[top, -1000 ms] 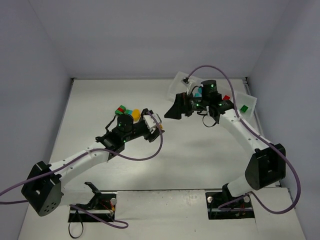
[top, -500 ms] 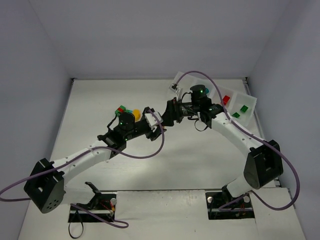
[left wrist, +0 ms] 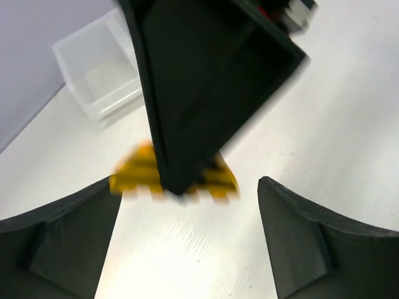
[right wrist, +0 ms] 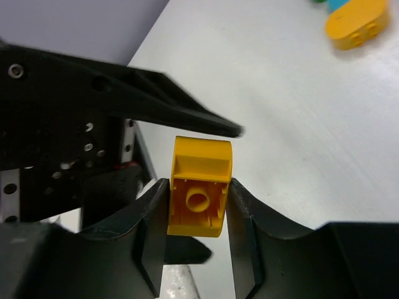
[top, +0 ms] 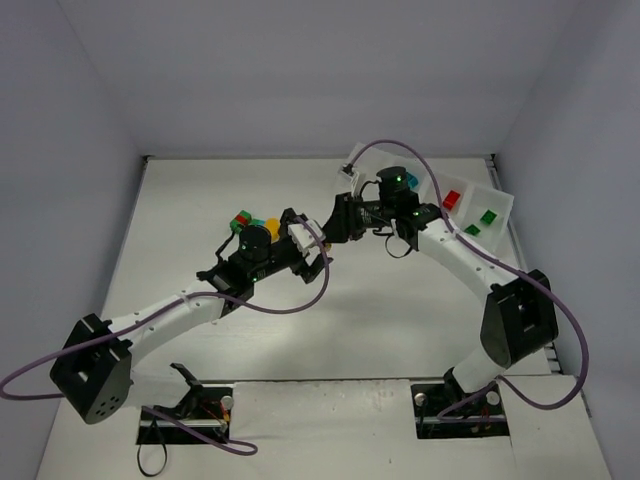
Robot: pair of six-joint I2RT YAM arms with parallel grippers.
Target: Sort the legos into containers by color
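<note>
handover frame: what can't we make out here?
- Left wrist: yellow brick blurred, mostly behind right gripper.
- Top external: that brick hidden between right gripper and left gripper.
- Top external: loose legos partly under left arm; count unclear.
- Top external: tray left end covered by right arm and cable; contents unseen.

Yellow lego [right wrist: 198, 196] upright in right pincer [right wrist: 198, 187]

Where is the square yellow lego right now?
Right wrist view: the square yellow lego is pinched in the shut right gripper. In the top view that spot is near the centre, directly beside the open left gripper.
</note>
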